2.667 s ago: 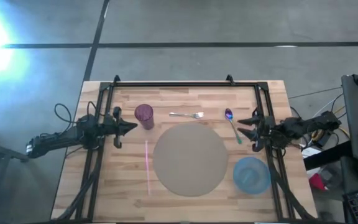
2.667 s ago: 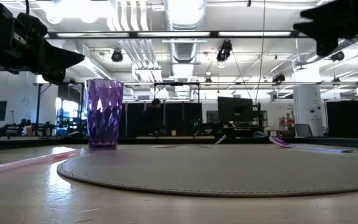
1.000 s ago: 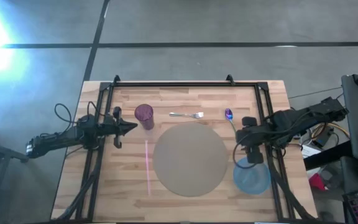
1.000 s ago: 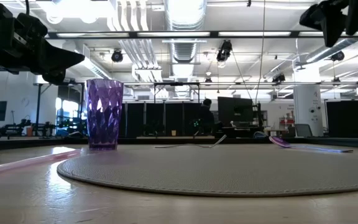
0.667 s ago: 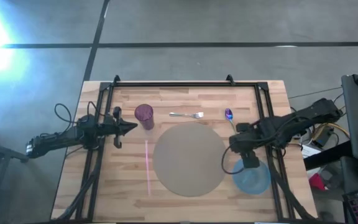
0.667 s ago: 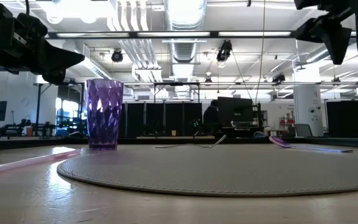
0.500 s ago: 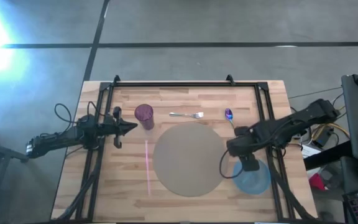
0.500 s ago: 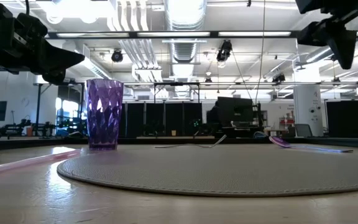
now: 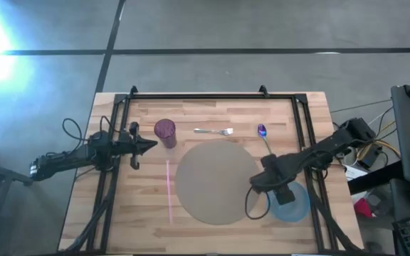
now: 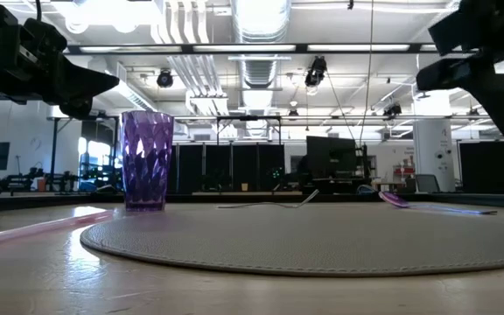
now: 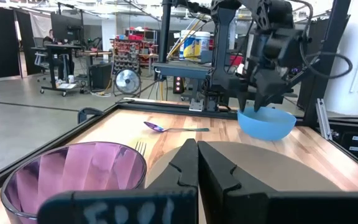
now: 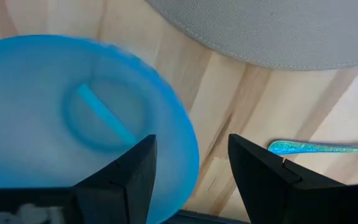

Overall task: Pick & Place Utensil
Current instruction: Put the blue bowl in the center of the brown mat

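- Hovering over the blue bowl (image 12: 73, 118), the right gripper (image 12: 188, 168) has its two dark fingers spread apart with nothing between them; the bowl's rim lies directly beneath the gap.
- From overhead, the right gripper (image 9: 267, 181) covers part of the bowl (image 9: 295, 203), and the spoon's handle runs under the arm and is partly hidden.
- The spoon (image 9: 263, 132) lies on the table beyond the right gripper, beside the round grey mat (image 9: 216, 181); only its blue handle tip (image 12: 319, 148) shows past the fingers.
- The fork (image 9: 214, 131) sits farther off, toward the purple cup (image 9: 165, 131).
- The left gripper (image 9: 148, 144) waits just beside the cup, fingers pressed together.
- Since the earlier frames, the right arm has swung from the table's edge to above the bowl.
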